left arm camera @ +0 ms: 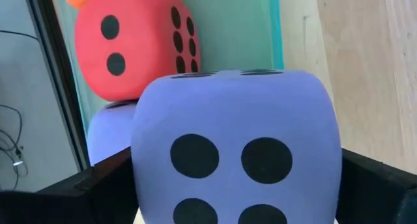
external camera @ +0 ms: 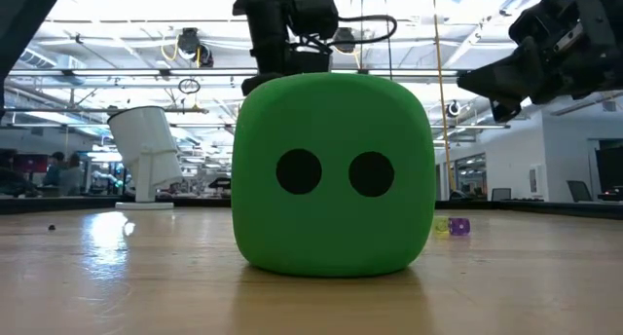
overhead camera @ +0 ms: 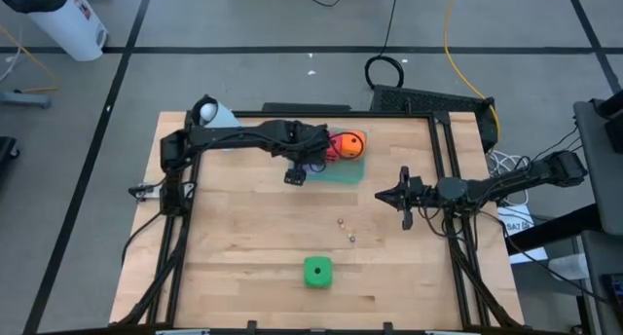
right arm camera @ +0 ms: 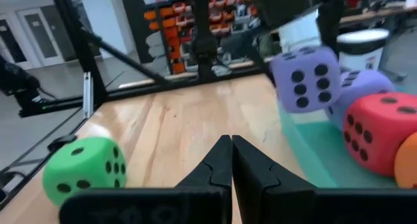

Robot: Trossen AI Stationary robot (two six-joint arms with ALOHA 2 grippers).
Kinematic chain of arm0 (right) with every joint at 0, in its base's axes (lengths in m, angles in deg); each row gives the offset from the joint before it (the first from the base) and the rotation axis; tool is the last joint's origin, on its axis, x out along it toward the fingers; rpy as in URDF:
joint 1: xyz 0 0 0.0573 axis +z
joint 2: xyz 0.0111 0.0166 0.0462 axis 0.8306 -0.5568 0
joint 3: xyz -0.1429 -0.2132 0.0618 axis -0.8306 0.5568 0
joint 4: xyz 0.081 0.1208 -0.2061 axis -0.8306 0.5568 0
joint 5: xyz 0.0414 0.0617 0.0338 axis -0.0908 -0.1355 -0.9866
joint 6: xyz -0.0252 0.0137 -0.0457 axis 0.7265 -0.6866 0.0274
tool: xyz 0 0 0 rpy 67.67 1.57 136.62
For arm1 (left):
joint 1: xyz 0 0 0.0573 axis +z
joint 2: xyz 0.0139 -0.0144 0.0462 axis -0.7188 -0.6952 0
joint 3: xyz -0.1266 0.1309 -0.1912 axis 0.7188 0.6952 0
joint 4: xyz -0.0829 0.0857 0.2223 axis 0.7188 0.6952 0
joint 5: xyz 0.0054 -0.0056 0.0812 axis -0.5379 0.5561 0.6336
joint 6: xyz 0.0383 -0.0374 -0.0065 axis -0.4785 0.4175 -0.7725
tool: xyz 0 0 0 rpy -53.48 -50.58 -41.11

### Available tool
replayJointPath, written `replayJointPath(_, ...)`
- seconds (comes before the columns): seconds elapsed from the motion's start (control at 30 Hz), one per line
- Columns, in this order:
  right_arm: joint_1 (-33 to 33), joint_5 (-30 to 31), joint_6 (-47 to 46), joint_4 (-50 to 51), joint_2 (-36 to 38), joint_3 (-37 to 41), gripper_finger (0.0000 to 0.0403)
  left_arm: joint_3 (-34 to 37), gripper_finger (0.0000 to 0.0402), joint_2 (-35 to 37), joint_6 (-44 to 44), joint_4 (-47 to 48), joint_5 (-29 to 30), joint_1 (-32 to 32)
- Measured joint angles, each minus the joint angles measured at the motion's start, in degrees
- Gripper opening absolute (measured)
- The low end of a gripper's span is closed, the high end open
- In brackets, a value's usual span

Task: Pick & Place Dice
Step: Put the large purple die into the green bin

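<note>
We are near the end of gathering the dice onto the teal tray [overhead camera: 343, 172] at the far middle of the table [overhead camera: 243, 238]. Our left gripper [left arm camera: 238, 185] hangs over the tray's left end with its fingers spread wide on either side of a purple die [left arm camera: 236, 146]; the right wrist view shows that die [right arm camera: 305, 77] lifted above the tray, so we judge it is carried, though the fingers stand so wide that we cannot say how firmly. Behind it on the tray sit a second purple die [right arm camera: 361, 87], the red die [right arm camera: 381, 129] and the orange die [overhead camera: 352, 140], packed close together.

The green die [overhead camera: 317, 271] sits alone at the near middle of the table, well apart from the tray, two pips facing the low camera. Our right gripper [overhead camera: 403, 198] waits right of centre, above the wood, its fingers [right arm camera: 231, 165] pressed together on nothing. A few tiny specks [overhead camera: 346, 228] lie between it and the green die.

The step in hand looks like setting the purple die down beside the others. Next, we think, comes lowering it into the free space on the tray and letting go, then fetching the green die, which either arm could reach.
</note>
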Motion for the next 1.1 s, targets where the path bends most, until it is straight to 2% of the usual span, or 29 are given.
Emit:
replayJointPath(0.33,0.0,0.0,6.9,-3.1,0.0,0.0,0.0,0.1,0.0397,-1.2,1.1,0.6,-3.1,1.4)
replayJointPath(0.87,0.0,-0.1,7.5,-2.9,0.0,0.0,0.0,0.6,0.0397,-2.2,-3.0,1.9,-3.9,6.4)
replayJointPath(1.1,-0.8,5.8,7.8,-2.9,-0.2,0.0,0.0,0.5,0.0397,-2.6,-3.5,1.3,-4.4,5.7)
